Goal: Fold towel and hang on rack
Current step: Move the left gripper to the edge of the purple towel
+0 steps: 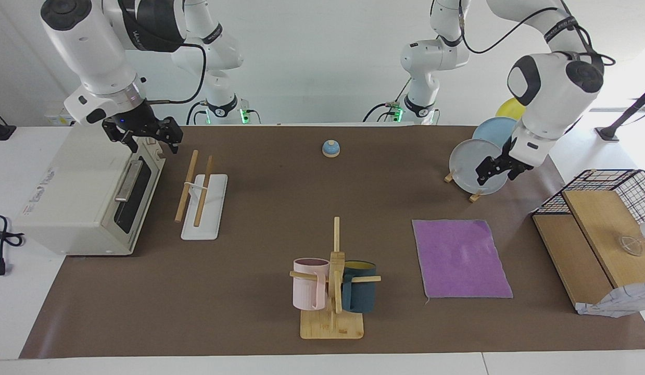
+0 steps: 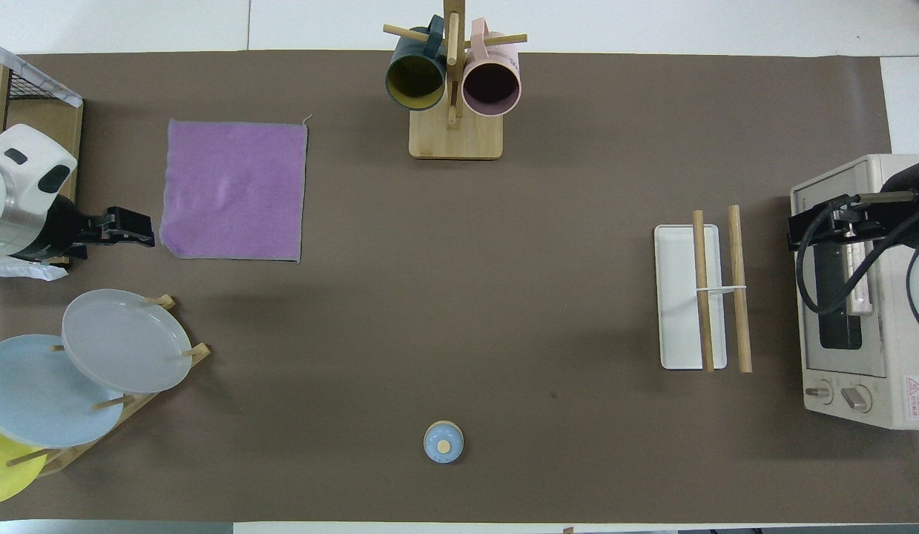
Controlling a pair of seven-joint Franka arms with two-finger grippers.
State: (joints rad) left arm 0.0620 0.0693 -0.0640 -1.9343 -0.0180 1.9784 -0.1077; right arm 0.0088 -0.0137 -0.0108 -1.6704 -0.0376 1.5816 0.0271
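Note:
The purple towel [image 1: 460, 265] lies flat and unfolded on the brown mat toward the left arm's end; it also shows in the overhead view [image 2: 235, 191]. The rack [image 1: 203, 194], two wooden rods on a white base, stands toward the right arm's end, beside the toaster oven; it also shows in the overhead view [image 2: 700, 297]. My left gripper [image 1: 496, 172] is open and empty in the air, just off the towel's edge nearest the left arm's end [image 2: 133, 226]. My right gripper [image 1: 145, 138] is open and empty, waiting over the toaster oven [image 2: 808, 222].
A bamboo mug stand [image 1: 332, 323] with pink and teal mugs stands beside the towel. A plate stand [image 1: 478, 166] is nearer the robots than the towel. A toaster oven [image 1: 88, 192], a small blue bell [image 1: 330, 148] and a wire-and-wood crate [image 1: 598, 229] are also here.

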